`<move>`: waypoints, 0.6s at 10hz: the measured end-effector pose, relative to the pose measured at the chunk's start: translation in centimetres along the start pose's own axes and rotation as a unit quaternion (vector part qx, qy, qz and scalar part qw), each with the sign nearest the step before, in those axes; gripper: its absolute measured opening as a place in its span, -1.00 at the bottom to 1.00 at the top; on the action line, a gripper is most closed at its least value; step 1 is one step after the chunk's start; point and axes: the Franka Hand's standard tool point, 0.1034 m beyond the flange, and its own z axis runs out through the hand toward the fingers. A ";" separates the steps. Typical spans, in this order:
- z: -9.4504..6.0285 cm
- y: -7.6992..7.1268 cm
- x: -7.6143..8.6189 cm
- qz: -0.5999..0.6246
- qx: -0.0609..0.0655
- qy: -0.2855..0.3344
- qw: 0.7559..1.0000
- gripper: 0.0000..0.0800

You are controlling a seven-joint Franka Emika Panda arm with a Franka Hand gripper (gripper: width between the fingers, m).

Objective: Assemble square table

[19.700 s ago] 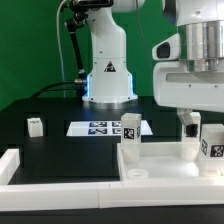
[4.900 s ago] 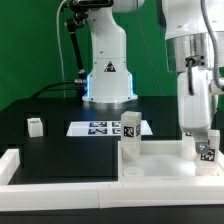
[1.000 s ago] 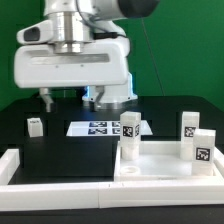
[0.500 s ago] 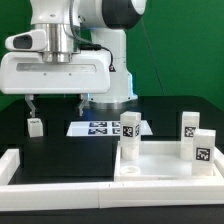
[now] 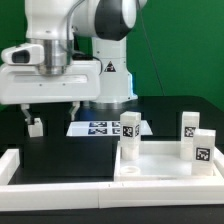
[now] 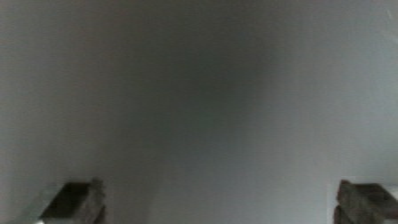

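step: fetching the last loose leg post — judged from layout; three leg posts already stand at the table top, one sits apart.

gripper: jaws spread wide, nothing between them. Hangs above the black table near the exterior view's left, one finger just above/beside the loose leg post, other finger twd the marker board. Not touching the post as far as I can tell.

wrist view: blurred grey, only the two fingertips at the frame edge — no part visible between them.

table top: white square slab w/ raised rim, lying at the exterior view's right, front edge against the long low border wall.

standing posts: one at the slab's far-left corner, two at its right side and — all upright, tags facing the camera.

next move calls for: shift so the loose post sits between the jaws, descend, pinch it w/o skewing it — it's small and lies free on its side, so centring matters.

after that: carry to the slab's remaining corner, seat upright.
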 end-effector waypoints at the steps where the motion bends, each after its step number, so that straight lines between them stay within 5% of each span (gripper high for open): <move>1: 0.2 -0.1 0.0 0.003 0.003 -0.025 1.000 0.62; 4: 0.7 -1.2 0.5 0.012 0.027 -0.107 0.994 0.62; 6: 0.7 0.6 -1.6 0.007 0.041 -0.204 0.978 0.62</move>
